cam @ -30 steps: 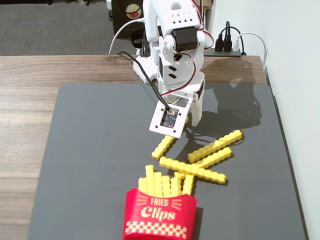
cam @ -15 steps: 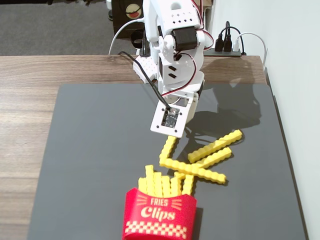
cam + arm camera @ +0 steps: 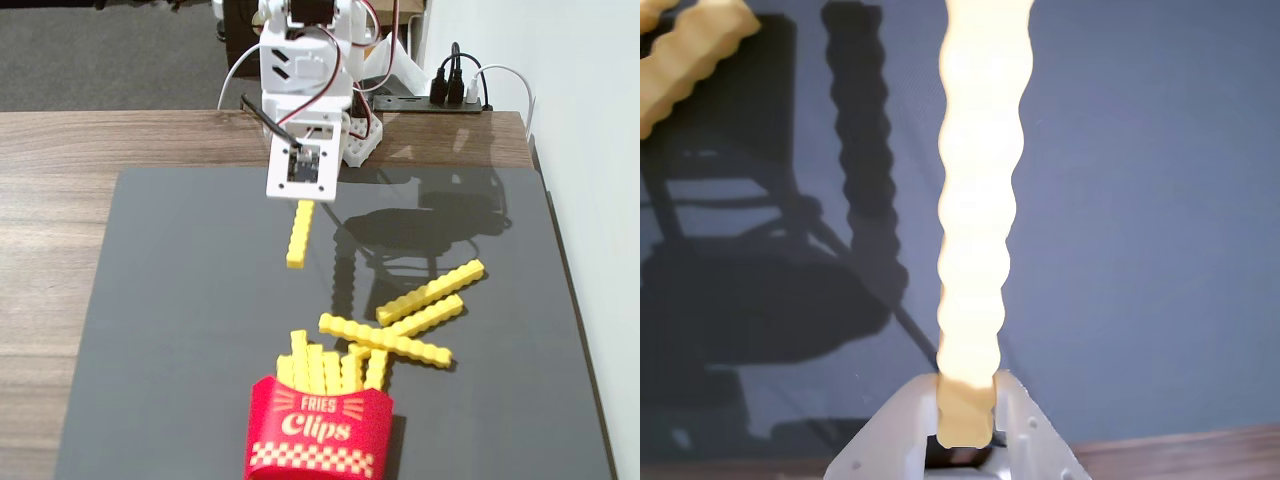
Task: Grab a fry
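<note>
In the wrist view the white fingers pinch one end of the fry, which hangs over the dark mat on the bench — three loose fries lie beside one red carton.

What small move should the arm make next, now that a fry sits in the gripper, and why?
Probably carry it toward the red carton: the fry hangs from the gripper, its shadow offset from it on the mat, so it appears clamped and lifted already.

arm: white plastic | red, white, black cables | square faceplate
</note>
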